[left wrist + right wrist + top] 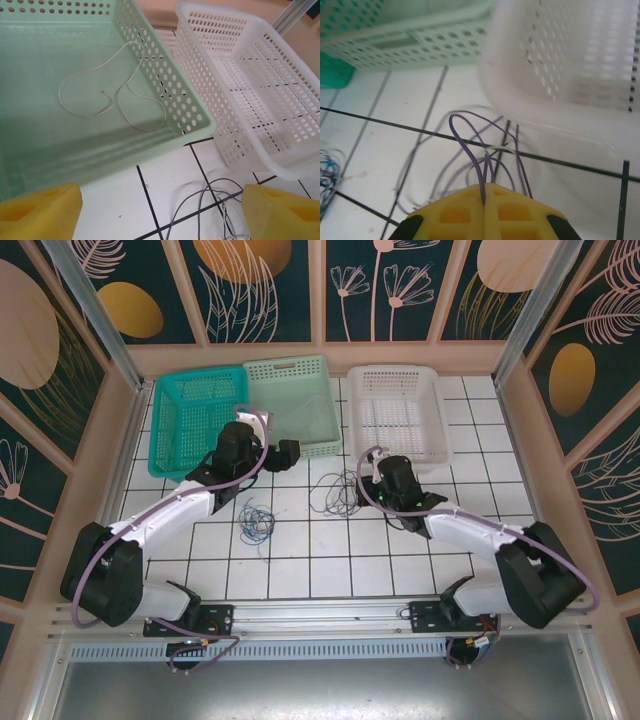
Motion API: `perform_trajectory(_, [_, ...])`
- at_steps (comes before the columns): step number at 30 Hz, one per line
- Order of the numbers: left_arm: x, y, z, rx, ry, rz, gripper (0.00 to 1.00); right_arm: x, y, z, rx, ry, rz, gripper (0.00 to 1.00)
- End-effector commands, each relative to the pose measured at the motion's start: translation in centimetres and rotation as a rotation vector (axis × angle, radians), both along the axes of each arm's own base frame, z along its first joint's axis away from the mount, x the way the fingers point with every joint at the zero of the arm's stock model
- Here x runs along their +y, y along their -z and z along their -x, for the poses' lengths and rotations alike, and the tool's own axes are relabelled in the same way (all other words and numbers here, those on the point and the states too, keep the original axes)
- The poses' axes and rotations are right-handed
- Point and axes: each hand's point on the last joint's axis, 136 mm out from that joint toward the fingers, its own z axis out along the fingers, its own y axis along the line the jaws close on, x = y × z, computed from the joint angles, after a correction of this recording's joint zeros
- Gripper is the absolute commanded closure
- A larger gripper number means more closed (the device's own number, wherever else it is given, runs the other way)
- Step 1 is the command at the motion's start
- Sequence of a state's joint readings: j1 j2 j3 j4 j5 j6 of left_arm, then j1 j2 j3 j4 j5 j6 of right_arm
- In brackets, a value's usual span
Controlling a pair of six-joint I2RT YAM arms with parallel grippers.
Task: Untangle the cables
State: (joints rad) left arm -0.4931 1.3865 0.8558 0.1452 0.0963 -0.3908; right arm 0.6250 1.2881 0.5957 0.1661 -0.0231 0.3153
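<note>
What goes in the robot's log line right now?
left jaws open | right jaws shut on dark wire | pale wire in mint basket | blue wire on table

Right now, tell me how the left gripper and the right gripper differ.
The left gripper is open, its yellow fingers wide apart with nothing between them; the right gripper is shut on a thin purple wire. The left gripper faces the pale green basket, which holds a loose pale wire; the right gripper sits beside the white basket. Both have yellow fingers.
</note>
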Motion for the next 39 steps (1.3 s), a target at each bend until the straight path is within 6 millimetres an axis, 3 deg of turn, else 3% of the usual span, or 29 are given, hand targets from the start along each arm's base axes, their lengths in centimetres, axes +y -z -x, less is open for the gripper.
perform_trajectory(1, [-0.3,-0.7,-0.1,-0.027,0.012,0.017,0.17,-0.3,-2.4,0.4,-0.074,-0.007,0.005,0.98])
perform_trajectory(5, [-0.9,-0.4,0.3,-0.022,0.051,0.015,0.18,-0.4,-5.2,0.9,-0.135,-0.017,-0.037,1.00])
perform_trajectory(8, [-2.7,-0.7,1.3,-0.035,0.136,0.007,0.20,0.2,-7.5,1.5,-0.180,-0.068,-0.071,1.00])
perform_trajectory(15, [-7.0,-3.5,3.7,-0.126,0.323,0.051,0.21,1.4,-11.3,2.3,-0.268,-0.148,-0.106,1.00])
perform_trajectory(19, [-8.6,-4.3,4.8,-0.156,0.414,0.090,0.22,1.6,-10.9,2.5,-0.262,-0.163,-0.117,1.00])
perform_trajectory(29, [-11.8,-1.8,6.9,-0.169,0.659,0.043,0.23,2.4,-8.7,3.3,-0.221,-0.235,-0.119,1.00])
perform_trajectory(35, [-12.6,-0.8,7.0,-0.230,0.737,-0.015,0.23,2.7,-7.9,3.6,-0.201,-0.271,-0.125,1.00])
perform_trajectory(39, [-12.9,-0.3,7.1,-0.234,0.778,-0.023,0.29,2.6,-7.8,3.7,-0.199,-0.279,-0.133,1.00])
